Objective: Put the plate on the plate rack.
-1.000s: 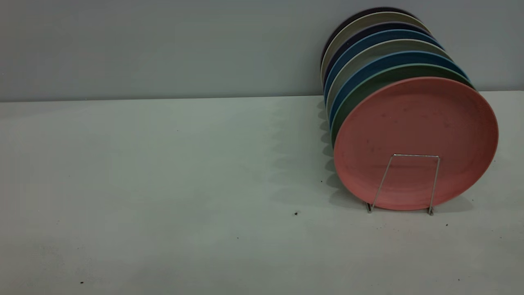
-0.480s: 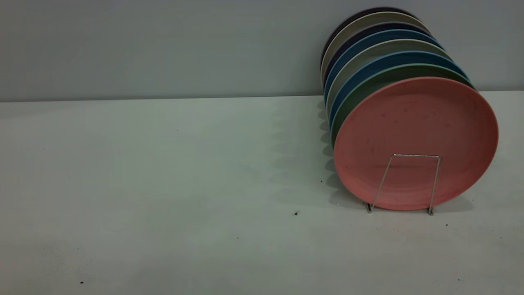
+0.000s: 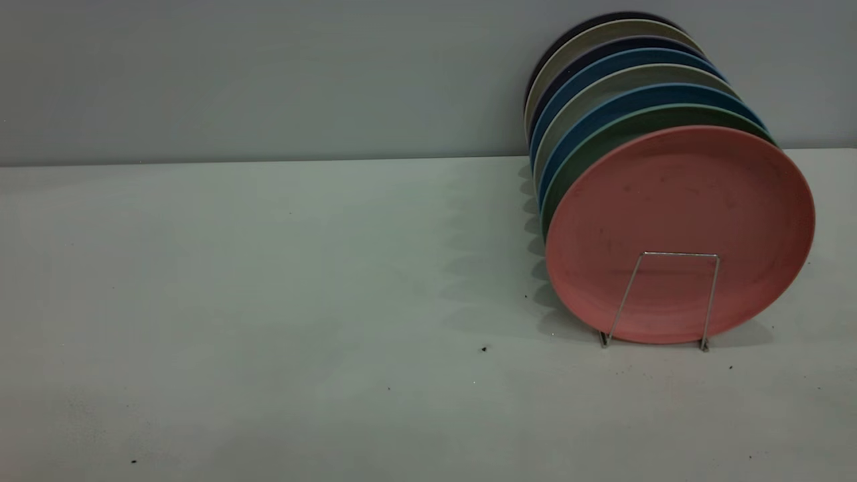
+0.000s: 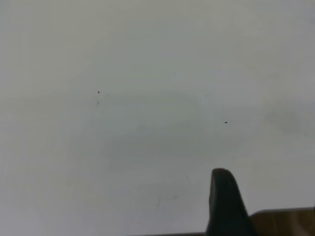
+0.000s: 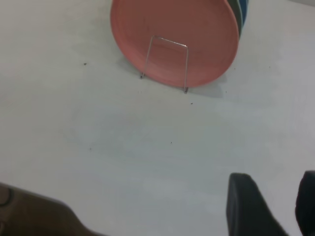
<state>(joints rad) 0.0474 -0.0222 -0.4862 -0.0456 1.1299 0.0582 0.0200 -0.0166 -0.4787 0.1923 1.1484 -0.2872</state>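
Observation:
The salmon-pink plate point(image 3: 676, 201) stands on edge as the front plate of a row, behind the front upright loop of the silver wire plate rack point(image 3: 673, 254). Neither gripper shows in the exterior view. The right wrist view shows the plate point(image 5: 187, 24) and the rack loop point(image 5: 170, 42) at a distance across bare table. My right gripper point(image 5: 275, 201) is open and empty, well away from the plate. My left gripper point(image 4: 224, 201) is over bare table, with no plate or rack in its view.
Behind the pink plate stand a teal-green plate point(image 3: 589, 154), blue plates point(image 3: 602, 114) and several grey and dark ones, all on the same rack at the table's back right, near the wall. The grey table point(image 3: 268, 301) has small dark specks.

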